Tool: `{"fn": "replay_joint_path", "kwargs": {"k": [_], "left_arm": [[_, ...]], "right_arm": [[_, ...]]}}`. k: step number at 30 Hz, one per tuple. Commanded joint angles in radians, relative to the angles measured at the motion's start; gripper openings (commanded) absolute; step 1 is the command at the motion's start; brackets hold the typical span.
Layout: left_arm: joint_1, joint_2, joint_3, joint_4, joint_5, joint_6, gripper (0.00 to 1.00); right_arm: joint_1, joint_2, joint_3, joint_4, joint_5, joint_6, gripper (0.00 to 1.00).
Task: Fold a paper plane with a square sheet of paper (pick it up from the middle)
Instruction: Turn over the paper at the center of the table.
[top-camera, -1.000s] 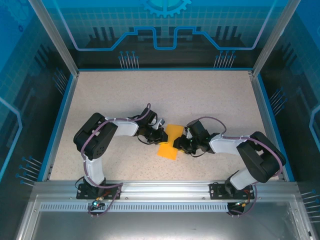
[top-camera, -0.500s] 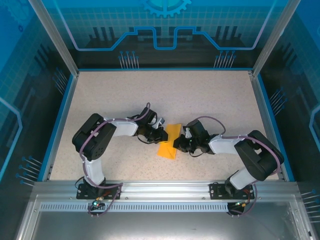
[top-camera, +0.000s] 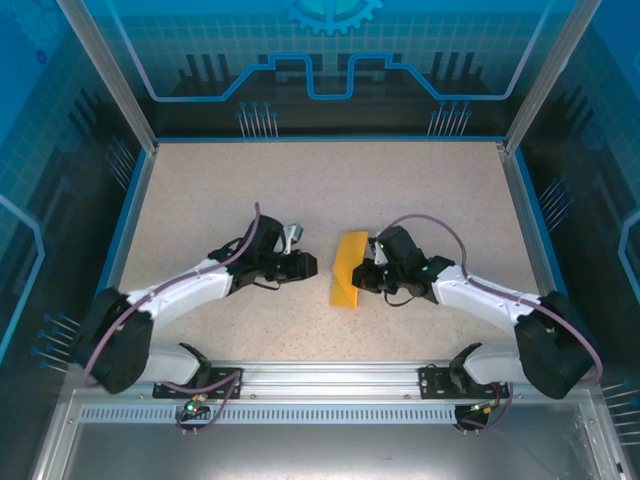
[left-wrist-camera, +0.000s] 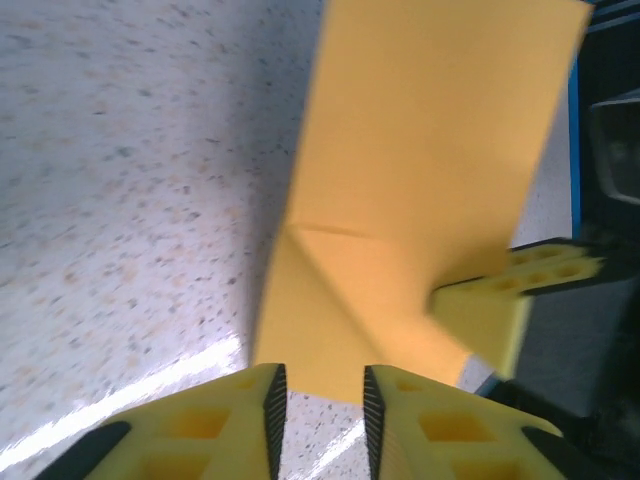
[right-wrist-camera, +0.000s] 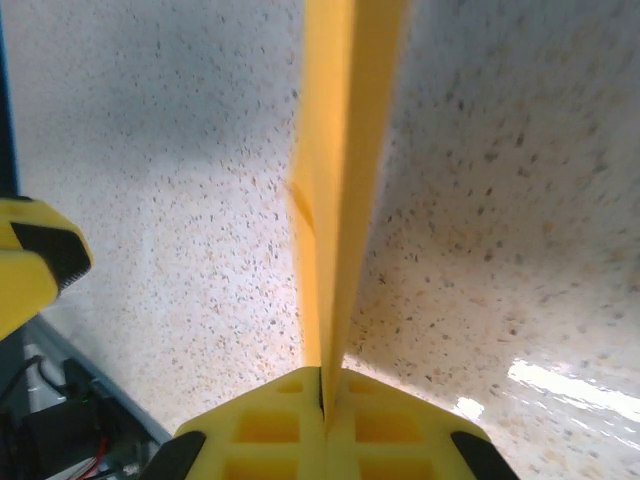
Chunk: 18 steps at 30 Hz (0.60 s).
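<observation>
A robotics lab test cell is shown: a speckled tabletop (top-camera: 330, 190) w/ blue edging (top-camera: 122, 240) is enclosed by an alu-extrusion frame (top-camera: 105, 70) and blue translucent panels (top-camera: 330, 50) printed w/ gear & circuit graphics. Two small robot arms, left (top-camera: 190, 287) & right (top-camera: 485, 298), are bolted side by side to a slotted alu rail (top-camera: 320, 378) at the near edge.

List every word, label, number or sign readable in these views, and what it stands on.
None readable.
The folded orange-yellow paper sheet is plain.
The blue back panel carries only a gear outline and line patterns, no letters.
The yellow plastic fingers and the speckled beige tabletop bear no markings.
</observation>
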Motion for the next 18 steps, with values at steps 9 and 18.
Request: {"fn": "replay_joint_path", "kwargs": {"k": [9, 18], "left_arm": [[0.089, -0.198, -0.085, -0.154, -0.094, 0.038, 0.39], [0.175, -0.230, -0.067, -0.181, -0.045, 0.041, 0.43]], "right_arm": [[0.064, -0.119, 0.206, -0.562, 0.366, -0.082, 0.04], [0.092, -0.105, 0.342, -0.771, 0.513, -0.066, 0.05]]}}
